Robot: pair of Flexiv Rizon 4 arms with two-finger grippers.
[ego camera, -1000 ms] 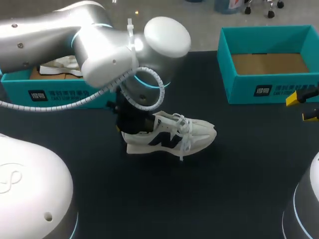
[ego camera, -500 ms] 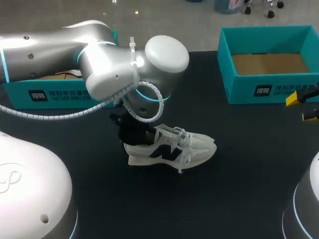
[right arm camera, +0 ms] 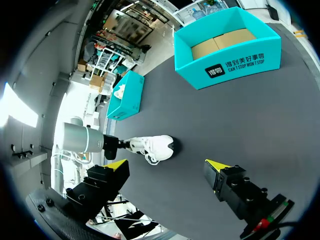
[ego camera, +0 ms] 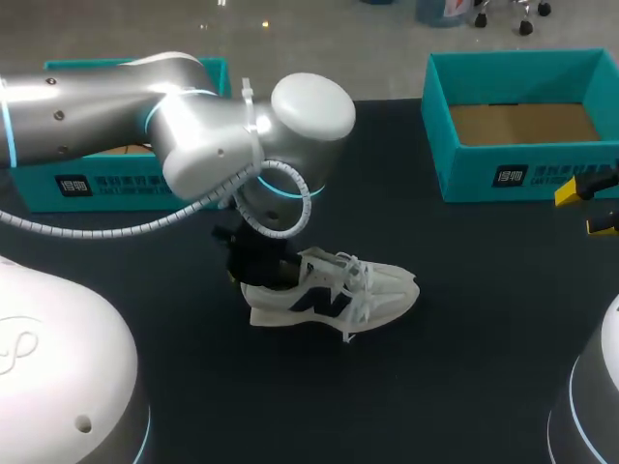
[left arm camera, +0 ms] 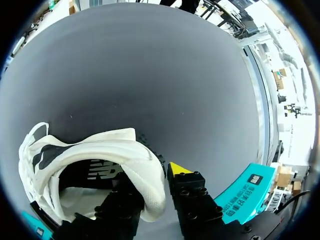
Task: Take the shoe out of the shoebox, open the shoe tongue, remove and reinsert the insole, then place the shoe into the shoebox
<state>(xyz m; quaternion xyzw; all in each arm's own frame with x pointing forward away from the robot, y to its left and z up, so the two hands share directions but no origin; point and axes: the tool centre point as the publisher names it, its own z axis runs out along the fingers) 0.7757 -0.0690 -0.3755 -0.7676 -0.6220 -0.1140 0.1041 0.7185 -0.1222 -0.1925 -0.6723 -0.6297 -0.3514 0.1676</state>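
Head view: the left gripper [ego camera: 259, 269] sits at the heel of the white sneaker [ego camera: 338, 290], which stands on its sole in the middle of the black table [ego camera: 464, 329], between the left shoebox [ego camera: 97, 182] and the right shoebox [ego camera: 522, 176], both teal and open; the right gripper [ego camera: 590, 209] hangs at the table's right edge. Left wrist view: the left gripper's 2 fingers are clamped on the sneaker's heel collar [left arm camera: 150, 192], 1 yellow fingertip [left arm camera: 179, 169] outside and the other finger inside the shoe. Right wrist view: the right gripper's 2 fingers stand wide apart over the table, with the sneaker well ahead of them.
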